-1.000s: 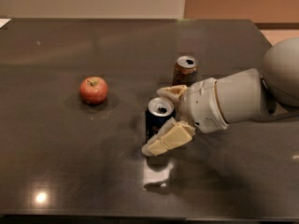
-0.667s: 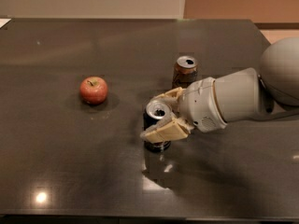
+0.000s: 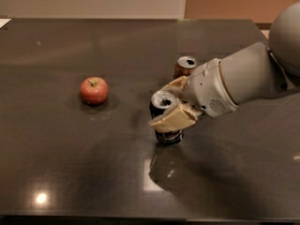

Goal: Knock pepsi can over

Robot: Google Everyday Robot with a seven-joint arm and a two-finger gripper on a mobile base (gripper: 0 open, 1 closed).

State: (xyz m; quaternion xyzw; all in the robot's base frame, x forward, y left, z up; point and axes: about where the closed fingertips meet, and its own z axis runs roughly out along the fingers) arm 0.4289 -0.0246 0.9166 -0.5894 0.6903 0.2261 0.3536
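In the camera view, a dark, glossy counter (image 3: 70, 172) was seen to fill nearly the whole frame. The dark navy-blue pepsi can with a silver top (image 3: 168, 135) was found just right of the counter's middle, tilted and lifted just off the counter and not yet knocked over. A brown, copper-coloured can of the same size (image 3: 186, 65) was placed near it at about 1 o'clock, upright and apart from it. A round red apple (image 3: 93, 90) was set well apart at about 9 o'clock from the pepsi can.

A white and grey robot arm (image 3: 239, 81) was extended in from 3 o'clock. Its cream-coloured pincer (image 3: 160, 106) was positioned at the pepsi can's upper half, the two fingers (image 3: 172, 119) being held apart with the can between them. The nearer finger was laid across the can's side toward 6 o'clock and appeared to touch it; the farther one was seen behind the rim toward 1 o'clock, and contact there could not be made out.
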